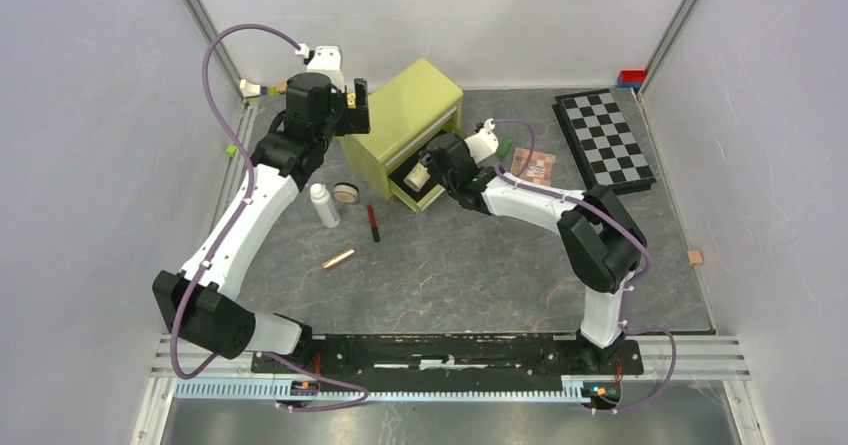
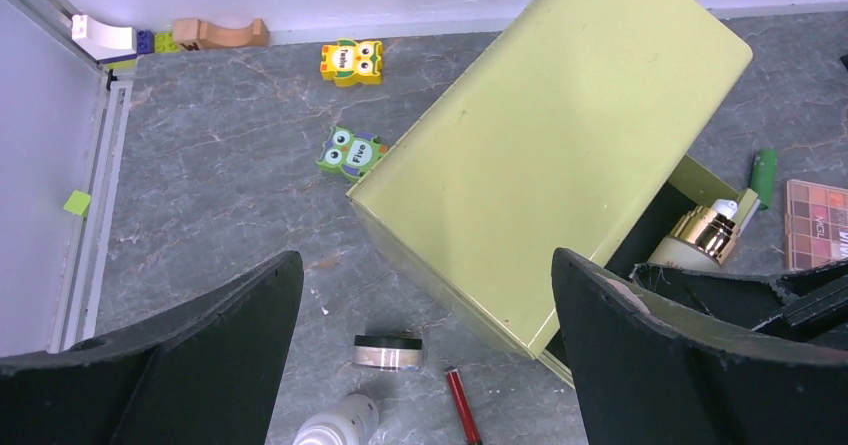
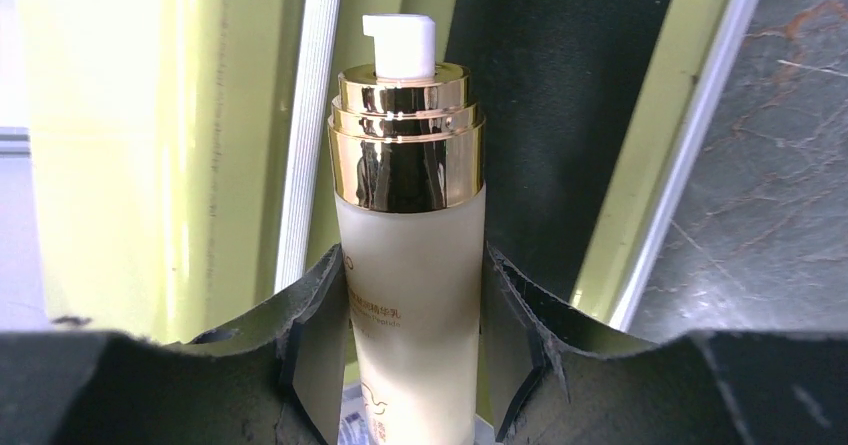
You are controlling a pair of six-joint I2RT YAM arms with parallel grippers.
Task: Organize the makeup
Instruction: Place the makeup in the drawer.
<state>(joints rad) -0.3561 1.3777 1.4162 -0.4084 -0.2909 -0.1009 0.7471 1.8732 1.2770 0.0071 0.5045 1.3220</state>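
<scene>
Drawer of the green box stands pulled out, dark inside, and we see only the cream pump bottle at it, clamped at its body by our half-closed right claw. Our left claw gapes fully, empty, above the box's corner; white bottle, compact and pencil lie beneath it on the bench.

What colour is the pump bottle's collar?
Gold collar on the pump bottle; best in right wrist view.
</scene>
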